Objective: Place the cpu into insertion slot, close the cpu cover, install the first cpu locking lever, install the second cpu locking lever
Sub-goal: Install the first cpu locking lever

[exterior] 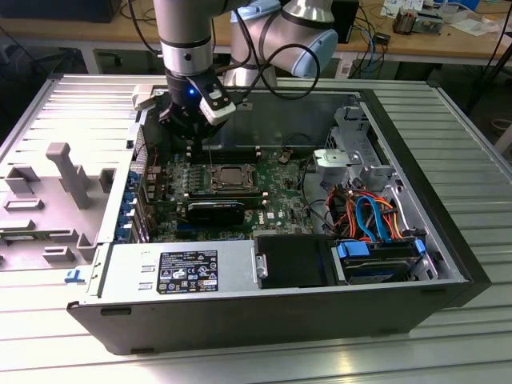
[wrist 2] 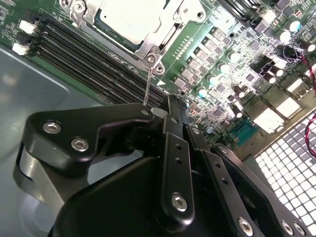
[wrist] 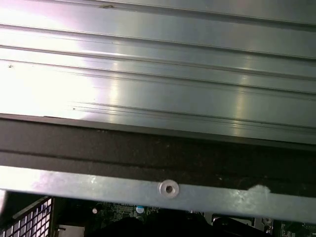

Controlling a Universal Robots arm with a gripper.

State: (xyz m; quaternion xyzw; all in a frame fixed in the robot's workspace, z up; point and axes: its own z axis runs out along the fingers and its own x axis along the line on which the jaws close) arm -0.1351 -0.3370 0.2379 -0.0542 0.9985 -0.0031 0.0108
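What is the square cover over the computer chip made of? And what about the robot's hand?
The cpu cover looks like bare metal: silver, slightly shiny, with screws at its corners. The cpu showing through its window seems dull silver metal too. The hand looks like black matte plastic or coated metal, held together with shiny bolts; which one is hard to tell.

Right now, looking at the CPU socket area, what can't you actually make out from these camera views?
- End effector fingertips: in the second wrist view they run together in the black housing, so open or shut is unclear.
- Thin locking lever: its lower end goes behind the end effector, so contact is unclear.
- CPU: cut off by the frame edge.
- Insertion slot: too small in the exterior view to judge lever positions.
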